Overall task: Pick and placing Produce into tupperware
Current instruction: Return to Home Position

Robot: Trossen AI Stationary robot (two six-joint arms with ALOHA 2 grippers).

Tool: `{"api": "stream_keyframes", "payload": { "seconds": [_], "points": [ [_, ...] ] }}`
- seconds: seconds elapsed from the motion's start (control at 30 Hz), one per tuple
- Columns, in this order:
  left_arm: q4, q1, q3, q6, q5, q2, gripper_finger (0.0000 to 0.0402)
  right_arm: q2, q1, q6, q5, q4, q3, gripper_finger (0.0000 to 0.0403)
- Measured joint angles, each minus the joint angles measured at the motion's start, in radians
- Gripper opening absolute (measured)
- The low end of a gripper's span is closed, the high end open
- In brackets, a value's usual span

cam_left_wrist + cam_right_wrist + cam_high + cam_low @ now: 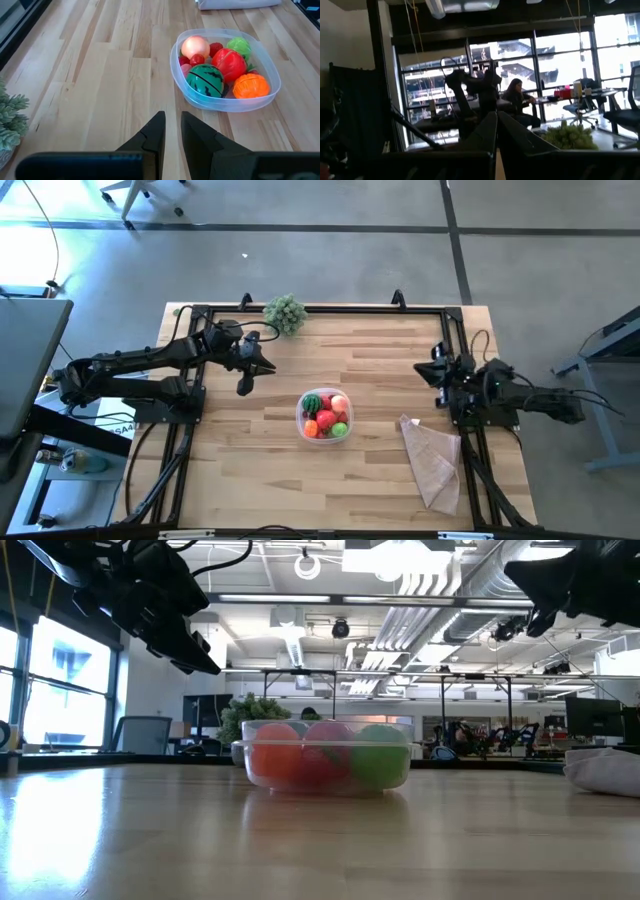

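The round clear tupperware (299, 418) stands at the table's middle, a little toward the near edge. In it lies the produce (222, 70): a dark green striped ball, a red piece, an orange one, a pale pink one, a light green one and small red berries. My left gripper (245, 386) hangs shut above the table to the left of the tupperware, pointing slantwise down toward it, with nothing between its fingers. My right gripper (428, 370) is shut and drawn back at the table's right edge, tilted up toward the room.
A bushy grey-green plant clump (285, 313) sits at the far edge. A tan cloth (432, 460) lies crumpled at the near right. Black frame rails (320, 308) run along the far, left and right edges. Bare wood lies between the tupperware and both arms.
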Motion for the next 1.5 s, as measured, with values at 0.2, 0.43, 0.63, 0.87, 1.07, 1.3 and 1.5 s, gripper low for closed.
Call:
{"api": "stream_keyframes", "payload": {
  "seconds": [0.2, 0.43, 0.63, 0.87, 1.07, 1.3, 1.5],
  "points": [
    [0.001, 0.000, 0.000, 0.000, 0.000, 0.000, 0.0051, 0.001, 0.000, -0.001, 0.000, -0.130, 0.001, 0.0004],
    [0.106, 0.000, 0.001, 0.000, 0.000, 0.000, 0.0051, 0.003, 0.000, 0.072, 0.159, -0.346, 0.001, 0.0004],
    [0.106, 0.000, 0.001, -0.052, 0.009, 0.000, 0.0051, 0.009, 0.000, 0.071, 0.183, -0.344, 0.001, 0.0004],
    [0.106, 0.000, 0.001, -0.062, -0.022, 0.000, 0.0051, 0.009, 0.000, 0.068, 0.184, -0.345, 0.002, 0.0004],
    [0.112, 0.000, 0.001, -0.149, -0.023, 0.000, 0.0051, 0.009, 0.000, 0.068, 0.184, -0.347, 0.002, 0.0004],
    [0.215, 0.000, 0.000, -0.373, -0.013, 0.000, 0.0051, 0.009, 0.000, 0.067, 0.184, -0.347, 0.002, 0.0004],
    [0.143, 0.000, 0.000, -0.547, -0.015, 0.000, 0.0051, 0.009, 0.000, 0.067, 0.184, -0.348, 0.002, 0.0004]
  ]
}}
